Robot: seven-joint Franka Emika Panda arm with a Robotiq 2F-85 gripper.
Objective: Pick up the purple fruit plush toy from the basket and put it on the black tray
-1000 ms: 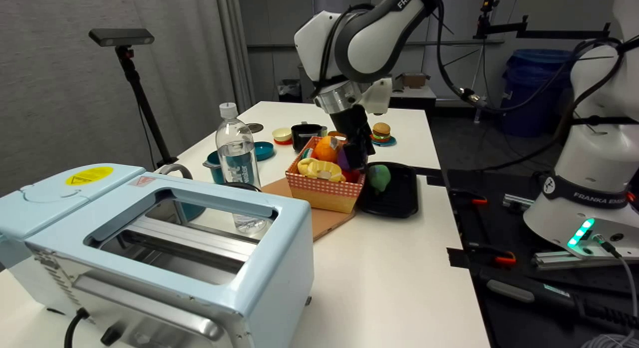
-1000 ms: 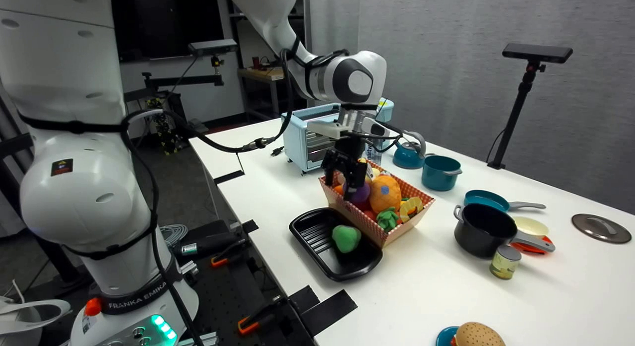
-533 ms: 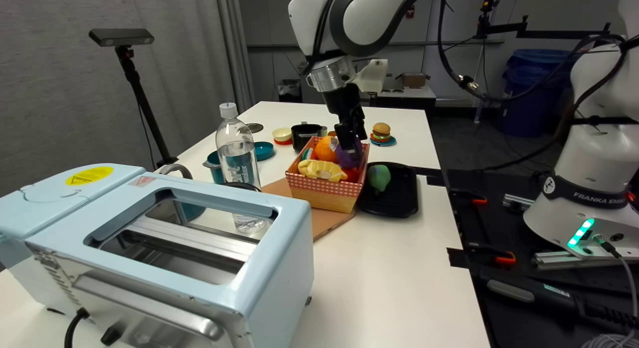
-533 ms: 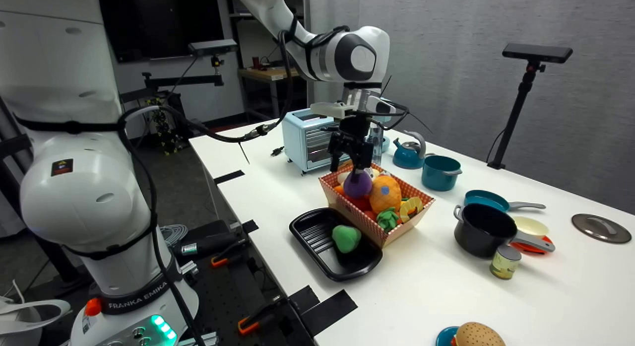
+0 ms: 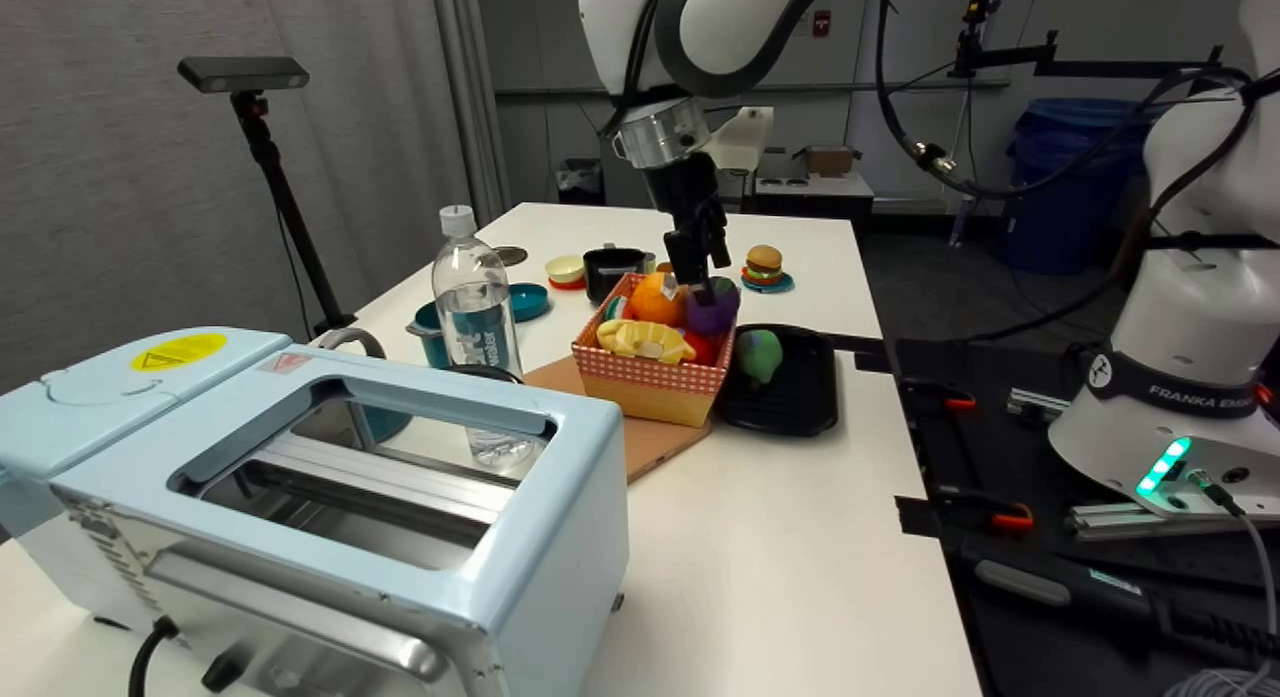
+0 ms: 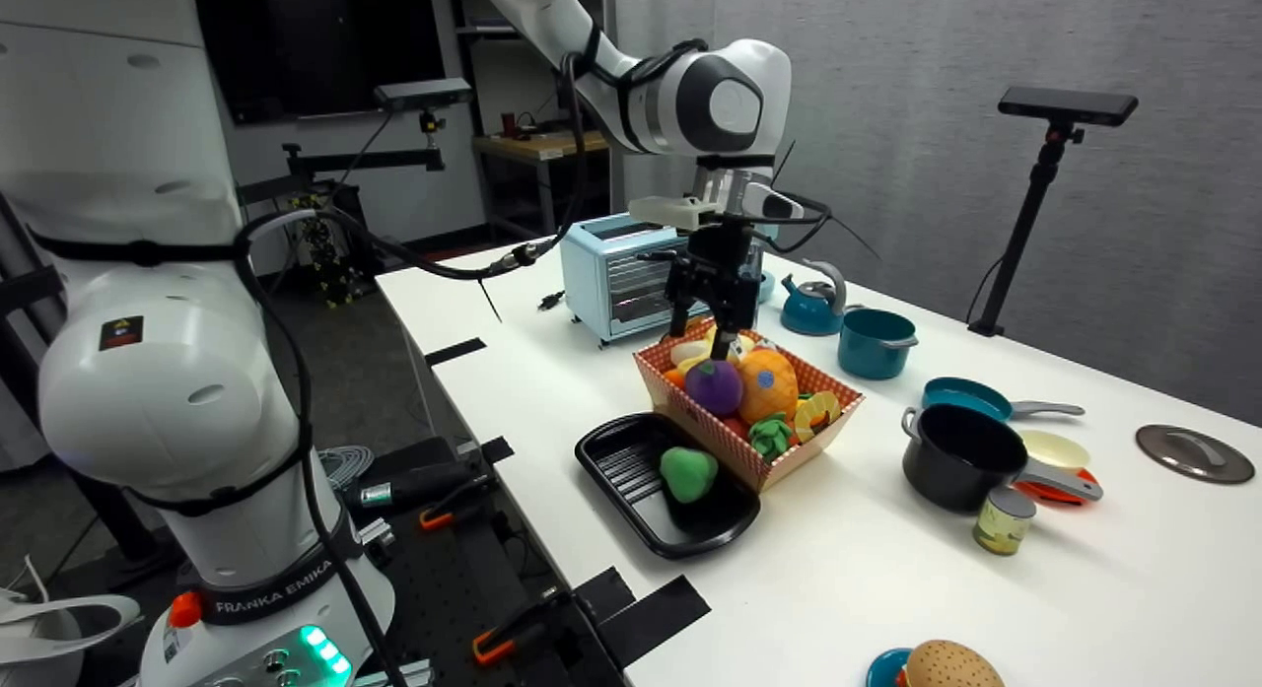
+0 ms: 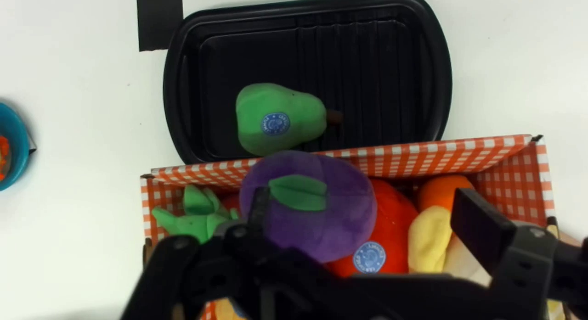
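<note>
1. In the wrist view, the gripper (image 7: 370,219) stands wide, one finger overlapping the purple fruit plush toy (image 7: 317,223); contact is unclear.
2. That toy sits in the basket (image 7: 425,159), by its twelve o'clock wall.
3. Just beyond, at twelve, the black tray (image 7: 367,76) bears a green pear toy (image 7: 298,118).

In my wrist view the gripper (image 7: 360,212) hides much of the basket (image 7: 482,154) and some of the purple toy (image 7: 321,226). In an exterior view the bottom edge cuts the burger (image 6: 948,666); the can (image 6: 1004,524) has markings too small for me to read.
</note>
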